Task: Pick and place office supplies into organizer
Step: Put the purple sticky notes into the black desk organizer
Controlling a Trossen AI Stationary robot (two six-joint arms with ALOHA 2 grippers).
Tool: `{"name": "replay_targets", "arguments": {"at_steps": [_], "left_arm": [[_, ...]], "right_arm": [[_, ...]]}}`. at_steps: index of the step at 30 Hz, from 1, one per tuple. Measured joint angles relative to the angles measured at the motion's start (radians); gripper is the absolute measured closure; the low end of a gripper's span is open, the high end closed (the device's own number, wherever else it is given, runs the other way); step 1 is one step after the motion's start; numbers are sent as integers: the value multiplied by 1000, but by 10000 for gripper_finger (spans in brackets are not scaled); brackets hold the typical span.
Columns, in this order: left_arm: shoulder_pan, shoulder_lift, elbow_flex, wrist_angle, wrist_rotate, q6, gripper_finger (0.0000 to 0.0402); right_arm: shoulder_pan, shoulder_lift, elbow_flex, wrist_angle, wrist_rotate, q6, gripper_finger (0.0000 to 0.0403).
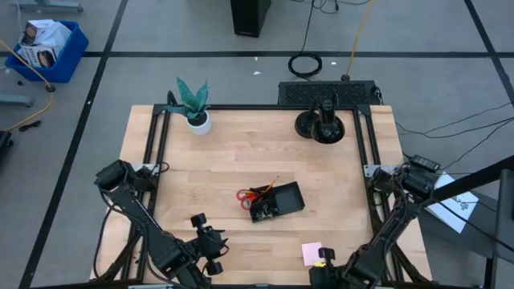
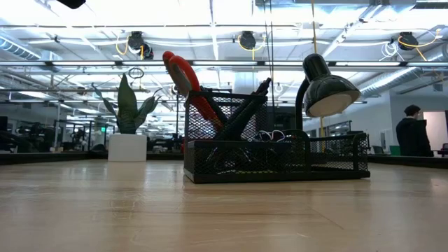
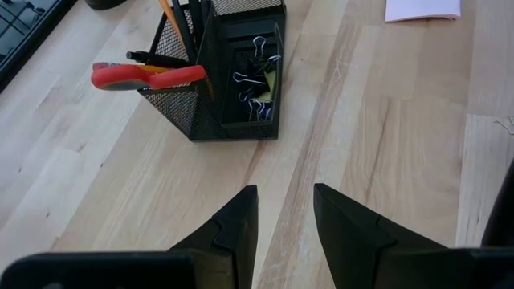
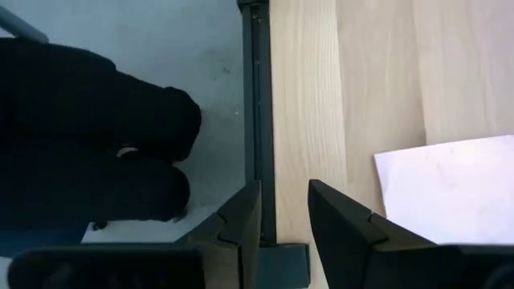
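The black mesh organizer (image 1: 277, 202) stands at the table's middle. Red-handled scissors (image 3: 144, 76), orange pencils (image 3: 170, 12) and black pens (image 3: 152, 58) stand tilted in its tall cup. Black clips (image 3: 255, 80) and a yellow-green piece (image 3: 272, 80) lie in a low compartment. The pale pink sticky-note pad (image 1: 312, 252) lies flat near the table's near edge. My left gripper (image 3: 285, 201) hovers open near the near edge, pointing at the organizer. My right gripper (image 4: 285, 205) is open at the near edge, just beside the pad (image 4: 450, 189).
A green plant in a white pot (image 1: 194, 108) stands at the far left. A black lamp on a round stand (image 1: 321, 124) is at the far right. Bare wood (image 1: 201, 172) lies between the organizer and the arms. A dark shape (image 4: 88, 144) shows beyond the table's near edge.
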Motion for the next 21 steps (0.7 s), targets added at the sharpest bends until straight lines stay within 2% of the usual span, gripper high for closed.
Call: {"name": "replay_targets", "arguments": {"at_steps": [5, 12, 21], "left_arm": [[0, 0, 0, 0, 0, 0, 275], [0, 0, 0, 0, 1, 0, 275], [0, 0, 0, 0, 1, 0, 275]], "right_arm": [[-8, 0, 0, -2, -50, -14, 281], [-8, 0, 0, -91, -50, 5, 239], [-8, 0, 0, -121, -51, 1, 232]]}}
